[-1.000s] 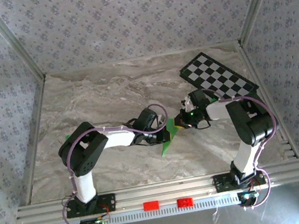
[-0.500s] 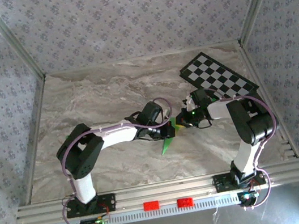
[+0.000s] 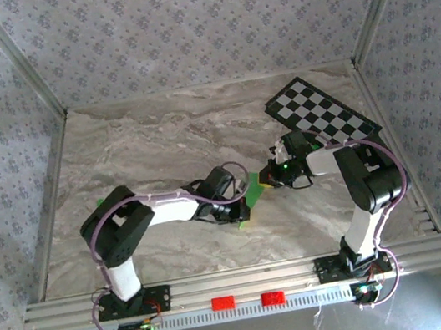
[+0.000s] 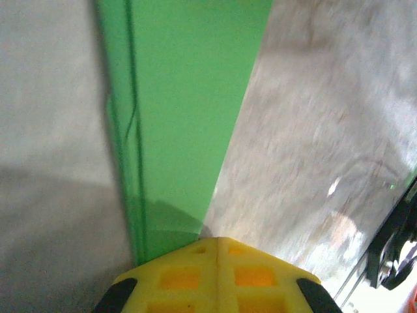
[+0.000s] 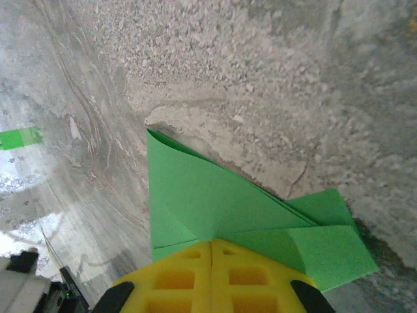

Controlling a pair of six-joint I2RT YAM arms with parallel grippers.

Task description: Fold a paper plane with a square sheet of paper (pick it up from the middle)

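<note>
Green paper plane (image 3: 251, 185) runs near-left to far-right, crease clearest from the left wrist; left fingers (image 4: 182, 280) closed, right fingers (image 5: 254, 280) pressing on it.

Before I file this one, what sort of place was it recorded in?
Most likely a lab robot cell, not a home: a marble-look tabletop boxed in by wallpapered panels, an aluminium mounting rail along the near edge, and a black-and-white checkered board lying at the back right.

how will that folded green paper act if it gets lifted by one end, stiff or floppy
Probably light and bendy: the folded green paper looks thin, with a flap standing slightly off the table. The long crease likely stiffens it lengthwise, so it may sag less than a flat sheet.
</note>
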